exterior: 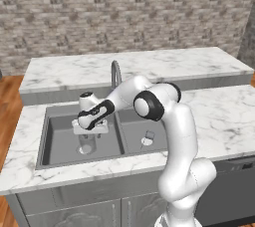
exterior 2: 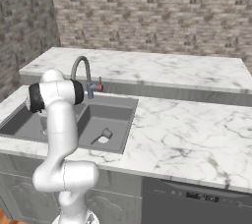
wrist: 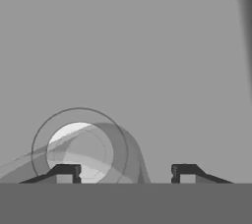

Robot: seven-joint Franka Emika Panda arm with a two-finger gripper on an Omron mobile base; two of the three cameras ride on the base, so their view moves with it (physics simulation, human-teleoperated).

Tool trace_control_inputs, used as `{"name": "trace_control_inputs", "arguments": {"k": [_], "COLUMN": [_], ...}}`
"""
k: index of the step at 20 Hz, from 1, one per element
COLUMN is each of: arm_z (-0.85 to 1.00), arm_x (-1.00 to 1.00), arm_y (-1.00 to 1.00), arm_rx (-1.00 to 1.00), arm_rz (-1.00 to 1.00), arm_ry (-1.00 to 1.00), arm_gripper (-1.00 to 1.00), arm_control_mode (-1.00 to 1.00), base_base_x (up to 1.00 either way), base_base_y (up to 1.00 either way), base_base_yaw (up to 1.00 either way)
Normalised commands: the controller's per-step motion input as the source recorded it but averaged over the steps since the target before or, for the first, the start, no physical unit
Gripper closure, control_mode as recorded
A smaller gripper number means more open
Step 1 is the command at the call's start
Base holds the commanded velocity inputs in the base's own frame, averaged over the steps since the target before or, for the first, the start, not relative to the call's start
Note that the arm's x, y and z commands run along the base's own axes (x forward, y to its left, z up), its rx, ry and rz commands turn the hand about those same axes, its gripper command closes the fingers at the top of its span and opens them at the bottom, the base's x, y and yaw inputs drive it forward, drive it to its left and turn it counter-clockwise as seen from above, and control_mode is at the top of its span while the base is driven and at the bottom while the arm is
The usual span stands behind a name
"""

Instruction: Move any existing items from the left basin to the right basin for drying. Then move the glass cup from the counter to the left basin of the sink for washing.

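One glass cup (exterior: 86, 144) stands upright in the left basin (exterior: 60, 141), centre-left of frame, beneath the open tool (exterior: 89, 130).

Arm (exterior: 177, 136) is showing as glossy white rounded links, with black bands ringing the joints and round white end caps sitting inside those bands, at centre of the left base view and at left of the right base view. Base segment is bulging into a fat white elbow at bottom right of the left base view and at bottom left of the right base view. Hand housing is looking black and white. Gripper (wrist: 126, 173) is showing two small dark fingertips with pale grey pad faces, bottom of the hand view.
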Motion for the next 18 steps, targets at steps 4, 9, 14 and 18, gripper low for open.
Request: {"name": "trace_control_inputs", "arguments": {"k": [4, 9, 14, 18], "arm_z": [0.0, 0.08, 0.23, 0.44], "arm_x": [-0.12, -0.18, -0.2, -0.13], "arm_y": [-0.04, -0.06, -0.18, -0.17], "arm_rx": [0.09, 0.08, 0.06, 0.01], "arm_rz": [0.0, 0.0, 0.0, 0.0], "arm_ry": [-0.03, -0.03, -0.02, 0.0], "arm_gripper": [-1.0, -1.0, -1.0, -1.0], "arm_control_mode": [-1.0, -1.0, -1.0, -1.0], "base_base_x": [0.0, 0.0, 0.0, 0.0], "base_base_y": [0.0, 0.0, 0.0, 0.0], "base_base_yaw": [0.0, 0.0, 0.0, 0.0]}}
